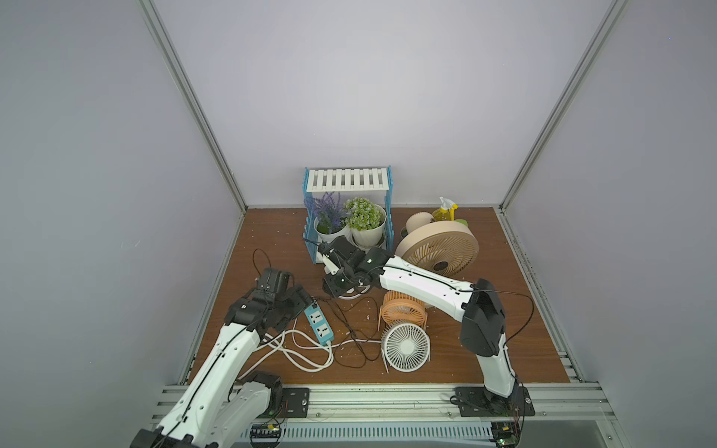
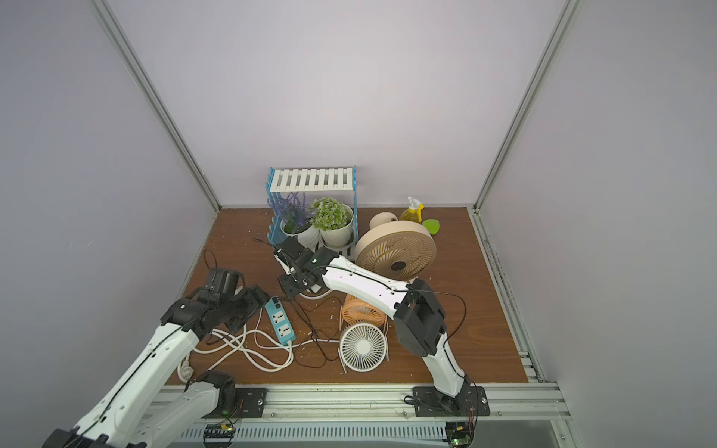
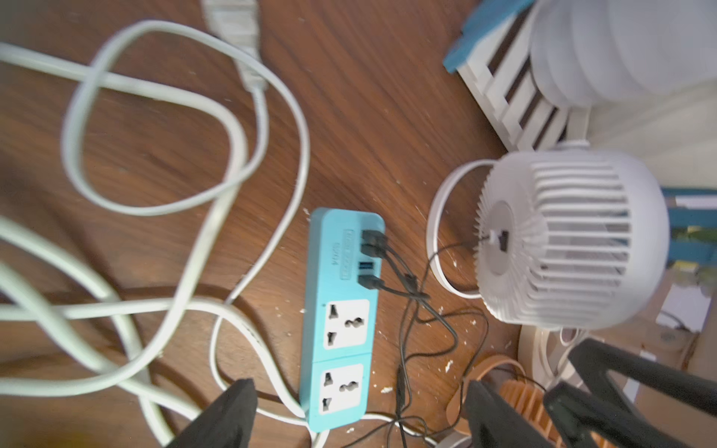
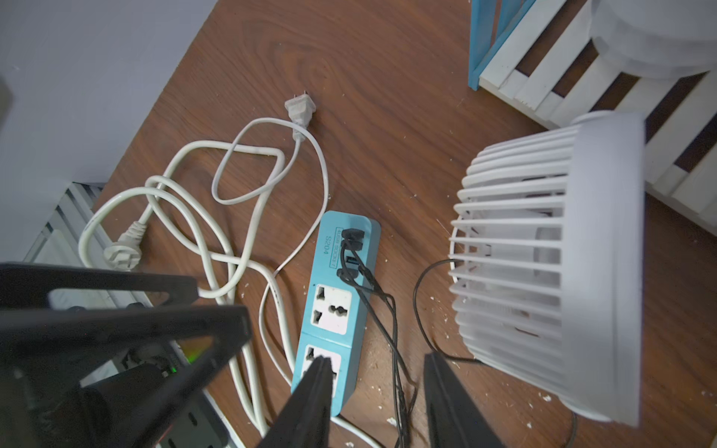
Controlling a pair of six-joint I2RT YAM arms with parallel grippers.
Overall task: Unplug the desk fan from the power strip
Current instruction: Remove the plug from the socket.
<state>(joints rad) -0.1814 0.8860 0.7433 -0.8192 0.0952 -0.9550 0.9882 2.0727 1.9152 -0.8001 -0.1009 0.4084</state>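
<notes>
The teal power strip [image 1: 319,325] [image 2: 280,320] lies on the wooden table with its thick white cord looping beside it. In the left wrist view the power strip [image 3: 341,310] holds three black USB plugs [image 3: 373,248], and one blue port between them stands empty. A white desk fan [image 3: 570,240] [image 4: 543,263] sits by the strip's USB end, and a thin black cable runs from its back toward the plugs. My left gripper [image 3: 361,384] [image 1: 298,304] is open over the strip. My right gripper [image 4: 376,357] [image 1: 329,265] is open above the black cables, holding nothing.
A blue-and-white plant stand [image 1: 349,182] with two potted plants stands at the back. A large beige fan [image 1: 438,250], an orange fan [image 1: 401,310] and another white fan [image 1: 405,347] crowd the right. A yellow spray bottle [image 1: 444,211] is behind them. A loose white plug [image 4: 299,108] lies near the wall.
</notes>
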